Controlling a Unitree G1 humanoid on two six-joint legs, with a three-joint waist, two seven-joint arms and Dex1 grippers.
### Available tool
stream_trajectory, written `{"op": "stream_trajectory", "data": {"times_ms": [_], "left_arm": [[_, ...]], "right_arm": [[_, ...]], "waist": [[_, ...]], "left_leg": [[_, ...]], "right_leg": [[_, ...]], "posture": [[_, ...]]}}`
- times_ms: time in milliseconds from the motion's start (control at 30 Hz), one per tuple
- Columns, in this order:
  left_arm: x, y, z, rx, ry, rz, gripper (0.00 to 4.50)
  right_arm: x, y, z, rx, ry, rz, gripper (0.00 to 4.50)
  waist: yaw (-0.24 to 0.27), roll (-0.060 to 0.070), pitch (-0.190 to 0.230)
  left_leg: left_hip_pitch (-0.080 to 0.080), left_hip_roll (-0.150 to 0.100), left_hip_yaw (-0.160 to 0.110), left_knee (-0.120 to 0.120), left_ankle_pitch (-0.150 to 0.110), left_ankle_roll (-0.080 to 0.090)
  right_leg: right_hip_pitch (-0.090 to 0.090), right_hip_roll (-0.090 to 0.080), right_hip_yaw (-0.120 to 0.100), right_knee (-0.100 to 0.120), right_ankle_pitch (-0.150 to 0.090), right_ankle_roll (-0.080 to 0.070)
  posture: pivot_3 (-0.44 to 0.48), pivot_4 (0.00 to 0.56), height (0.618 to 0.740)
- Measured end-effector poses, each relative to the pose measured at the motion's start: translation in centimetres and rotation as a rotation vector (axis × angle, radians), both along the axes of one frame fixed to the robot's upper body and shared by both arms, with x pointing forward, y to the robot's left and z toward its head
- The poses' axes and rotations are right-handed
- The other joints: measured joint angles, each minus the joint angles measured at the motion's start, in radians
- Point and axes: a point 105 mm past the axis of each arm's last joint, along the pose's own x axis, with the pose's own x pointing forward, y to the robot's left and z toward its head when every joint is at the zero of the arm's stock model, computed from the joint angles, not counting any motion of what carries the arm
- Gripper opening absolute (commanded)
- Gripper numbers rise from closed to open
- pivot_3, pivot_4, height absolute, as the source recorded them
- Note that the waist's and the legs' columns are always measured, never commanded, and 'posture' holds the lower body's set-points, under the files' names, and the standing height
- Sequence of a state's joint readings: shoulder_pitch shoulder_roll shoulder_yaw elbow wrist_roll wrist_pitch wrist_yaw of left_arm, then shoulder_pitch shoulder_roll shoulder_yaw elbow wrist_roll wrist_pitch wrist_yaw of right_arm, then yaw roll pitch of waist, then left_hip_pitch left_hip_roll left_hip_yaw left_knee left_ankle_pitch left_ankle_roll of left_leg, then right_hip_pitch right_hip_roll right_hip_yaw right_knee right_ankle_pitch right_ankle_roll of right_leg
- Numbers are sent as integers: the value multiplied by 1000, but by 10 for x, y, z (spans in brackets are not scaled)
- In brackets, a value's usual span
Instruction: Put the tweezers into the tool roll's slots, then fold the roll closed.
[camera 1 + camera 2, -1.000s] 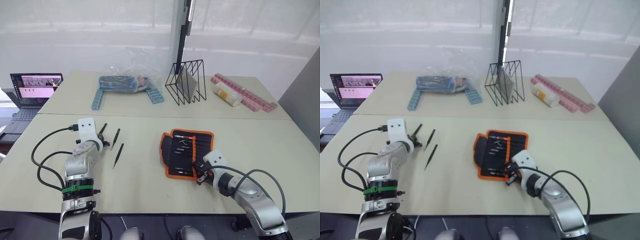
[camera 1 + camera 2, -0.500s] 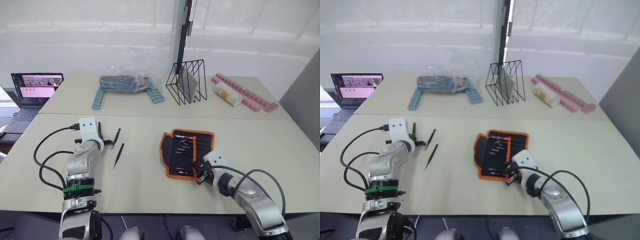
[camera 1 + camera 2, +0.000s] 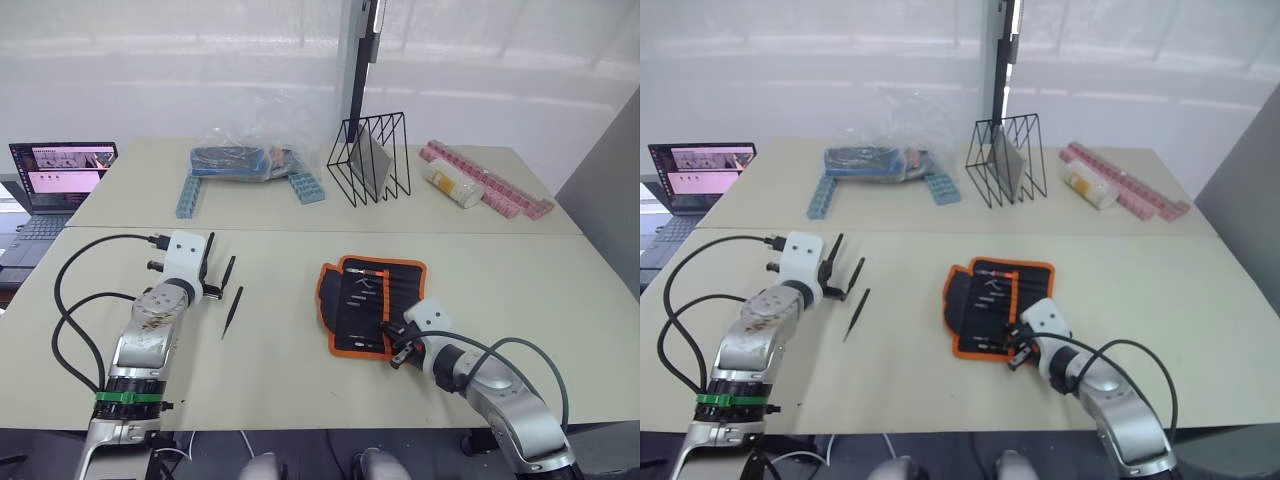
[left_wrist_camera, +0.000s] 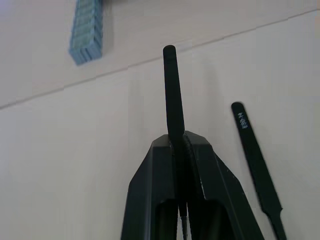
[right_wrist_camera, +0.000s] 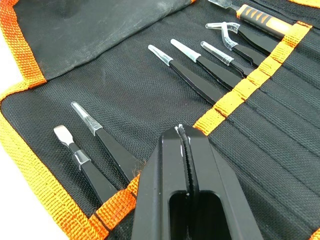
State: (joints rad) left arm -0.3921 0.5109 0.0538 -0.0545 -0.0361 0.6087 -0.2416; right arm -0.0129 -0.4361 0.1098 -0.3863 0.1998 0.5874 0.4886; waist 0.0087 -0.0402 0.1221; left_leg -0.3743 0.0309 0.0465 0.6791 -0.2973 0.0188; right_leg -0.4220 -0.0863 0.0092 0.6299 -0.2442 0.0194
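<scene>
Raised off the tabletop since a second ago, the left gripper [image 3: 207, 272] now carries one slim black metal pair of tweezers [image 4: 172, 95] clear of the pale beige table [image 3: 300, 380], where earlier it was low beside the loose ones.

Going by size: the black fabric tool roll with bright orange border trim [image 3: 372, 303] lies open and flat near the table's middle, well apart from the left arm, its long side running roughly away from the robot. Several tools already sit in its rows of narrow black fabric slots [image 5: 260, 125], clear-capped tips pointing across the inner face. The right gripper [image 3: 398, 347] rests on the roll's near edge with its fingers closed on nothing visible, apparently pinning the fabric.

The left fingers [image 4: 165, 170] are clamped on the tweezers, whose long axis runs straight out along them, rounded end forward. Two more black tweezers [image 3: 231, 310] lie on the table just beside that gripper, pointing roughly away from the robot.

To do this step well, I judge the carry should line the tweezers up with a free slot before sliding in.
</scene>
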Motion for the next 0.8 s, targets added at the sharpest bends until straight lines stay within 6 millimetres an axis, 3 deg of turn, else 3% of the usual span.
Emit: {"op": "stream_trajectory", "data": {"times_ms": [100, 433, 667, 800], "left_arm": [[-1, -18, 9, 52, -33, -124, 13], [-9, -112, 36, 187, -98, -690, 13], [-12, -181, 31, 238, -30, -1020, 13], [-21, -198, 10, 272, 54, -1128, 13]], "right_arm": [[0, 1, -1, 4, 1, -4, 0], [-3, 1, -2, 10, -5, -24, 0], [-3, 2, -2, 0, -18, -38, 0], [-4, 6, -2, 9, -20, -36, 0]], "waist": [[0, 0, 0], [1, 0, 0], [3, 0, 0], [-8, 0, 0]], "left_leg": [[0, 0, 0, 0, 0, 0], [-1, -1, 1, 1, 0, 2], [-2, -3, 2, 5, -1, 3], [-2, 0, 2, 5, -1, 3]], "right_leg": [[0, 0, 0, 0, 0, 0], [0, 11, 0, 0, 0, 0], [2, 15, 1, 0, -1, 1], [0, 20, 4, 0, -1, 1]], "posture": [[0, 150, 725], [0, 150, 725], [0, 150, 725], [0, 150, 725]]}}
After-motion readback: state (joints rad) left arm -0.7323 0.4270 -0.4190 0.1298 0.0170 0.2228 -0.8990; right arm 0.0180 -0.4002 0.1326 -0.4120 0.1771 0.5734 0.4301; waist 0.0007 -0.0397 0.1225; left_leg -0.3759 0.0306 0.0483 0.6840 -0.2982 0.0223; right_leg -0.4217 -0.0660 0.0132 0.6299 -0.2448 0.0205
